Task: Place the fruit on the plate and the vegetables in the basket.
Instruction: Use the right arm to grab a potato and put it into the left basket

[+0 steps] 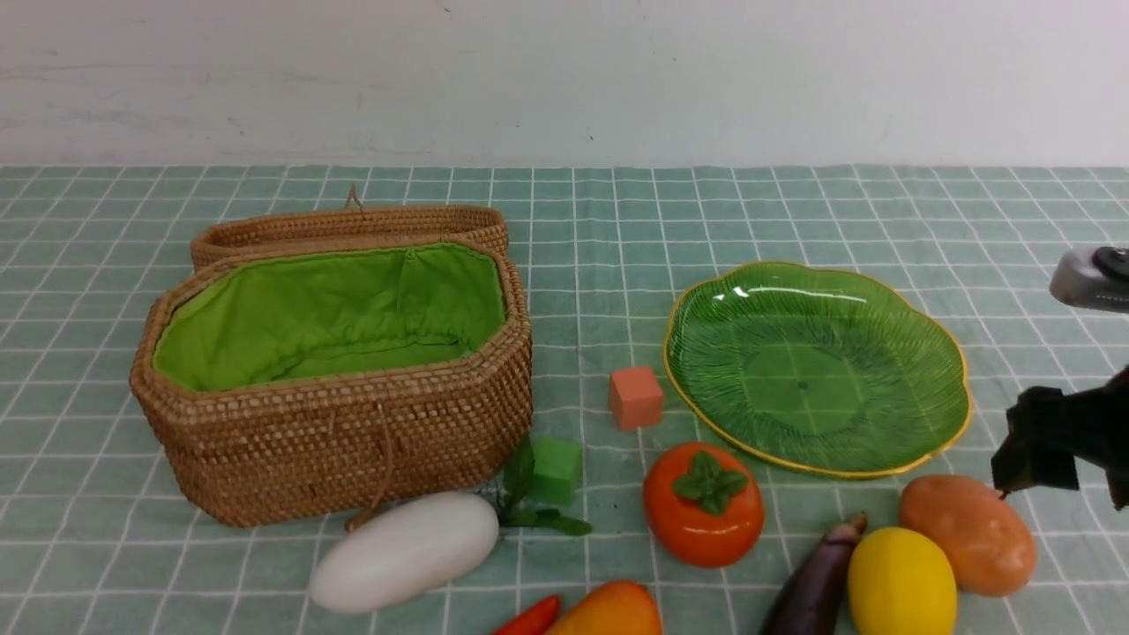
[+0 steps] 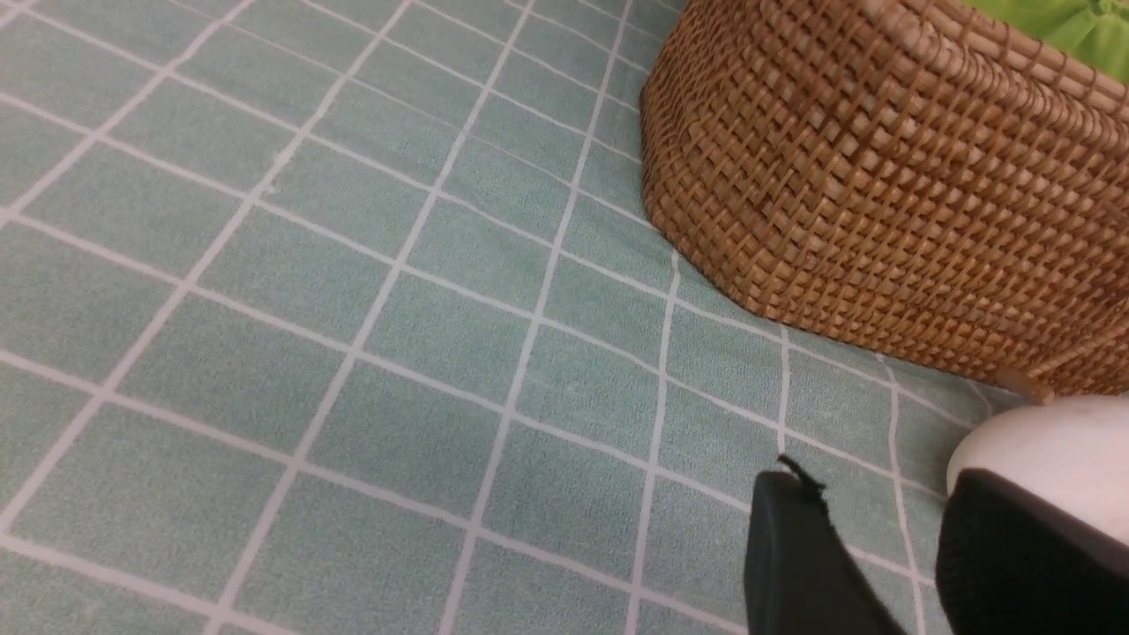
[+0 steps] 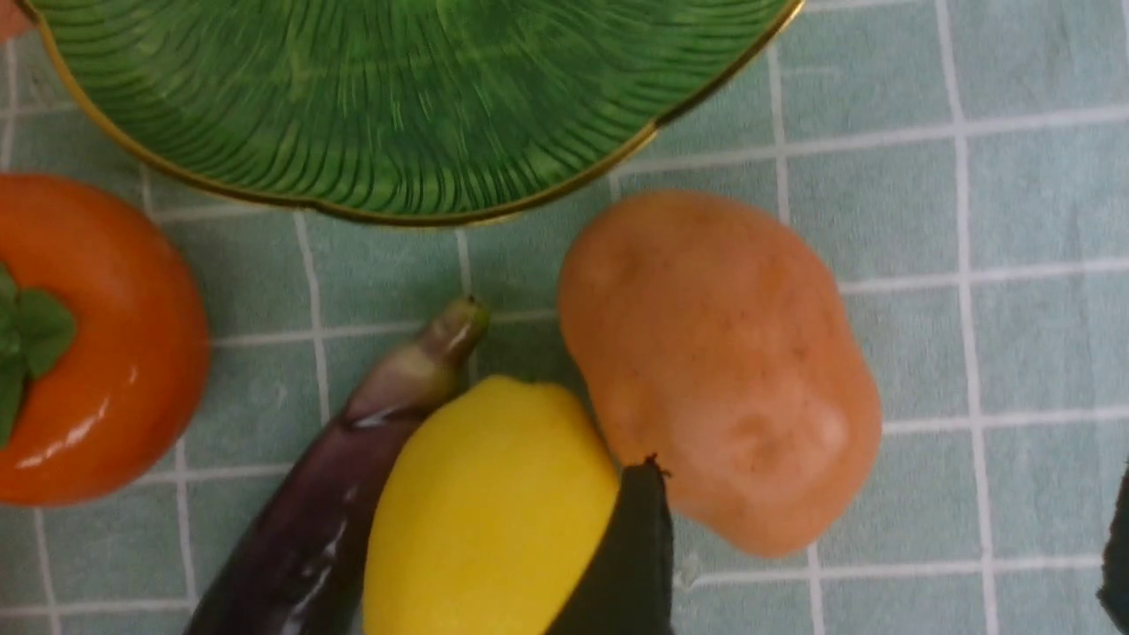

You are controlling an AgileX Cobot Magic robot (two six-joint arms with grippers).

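Produce all lies on the cloth in the front view; the plate (image 1: 820,370) and the basket (image 1: 353,441) hold none of it. My right gripper (image 1: 1054,459) hangs just above and beside the potato (image 1: 968,534). The potato rests near the plate's near edge, with the lemon (image 1: 901,582) against its left flank and the eggplant (image 1: 816,582) just beyond. Its long axis slants from far-left to near-right. The basket is well apart, over on the left side.

From the left wrist, my left gripper (image 2: 908,564) sits low beside the basket wall. Its jaws are part-way apart with only cloth between them, and the radish (image 2: 1050,441) shows just behind one finger.

From the right wrist, the jaws stand wide and hold nothing. The potato lies between the two fingers, its long axis skewed to the line joining them. One finger (image 3: 622,547) hangs over the seam where lemon meets potato; the other barely shows at the frame's edge. I judge the potato to be the target, since the right arm is much the nearer. That finger must enter the seam without shoving the lemon.
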